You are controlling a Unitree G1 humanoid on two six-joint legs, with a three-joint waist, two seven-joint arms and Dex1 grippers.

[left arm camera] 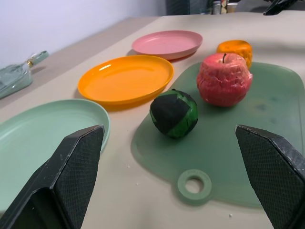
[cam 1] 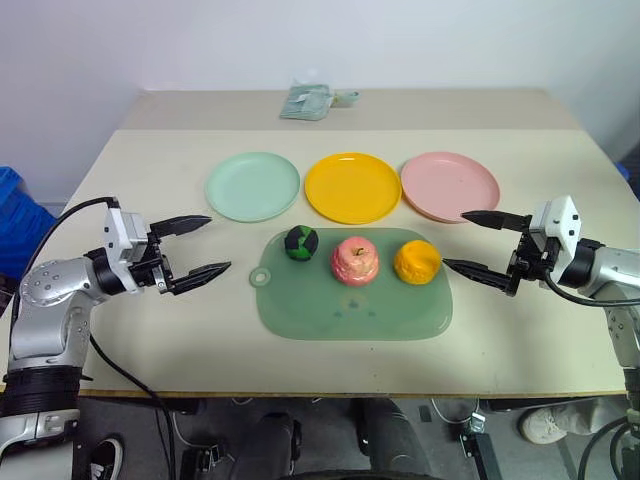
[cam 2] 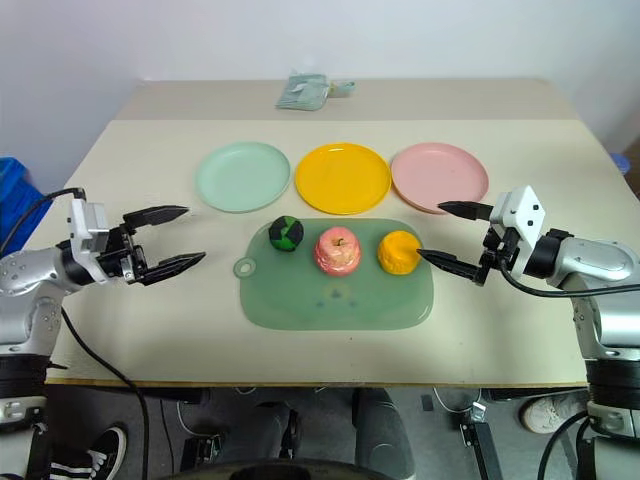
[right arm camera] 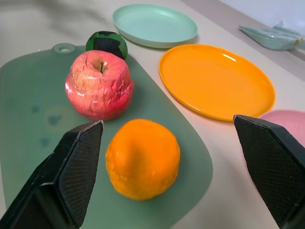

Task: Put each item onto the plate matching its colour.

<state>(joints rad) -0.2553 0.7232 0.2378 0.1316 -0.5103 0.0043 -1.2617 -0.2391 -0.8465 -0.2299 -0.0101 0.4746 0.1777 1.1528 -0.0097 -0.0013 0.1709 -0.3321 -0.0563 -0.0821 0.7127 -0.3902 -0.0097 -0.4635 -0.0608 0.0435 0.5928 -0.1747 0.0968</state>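
Observation:
Three items lie in a row along the far edge of a green mat (cam 1: pixel 350 310): a dark green-and-black ball (cam 1: pixel 301 242), a pink apple (cam 1: pixel 354 260) with a stem, and a lumpy orange fruit (cam 1: pixel 416 261). Behind them stand three plates: mint green (cam 1: pixel 252 186), yellow-orange (cam 1: pixel 352 187) and pink (cam 1: pixel 449 185), all bare. My left gripper (cam 1: pixel 197 247) hovers open left of the mat, pointing toward the ball. My right gripper (cam 1: pixel 473 241) is open just right of the orange fruit, with nothing between its fingers.
A pale green packet (cam 1: pixel 312 101) lies at the far edge of the tan table (cam 1: pixel 150 330). A blue object (cam 1: pixel 12 200) stands beyond the table's left side.

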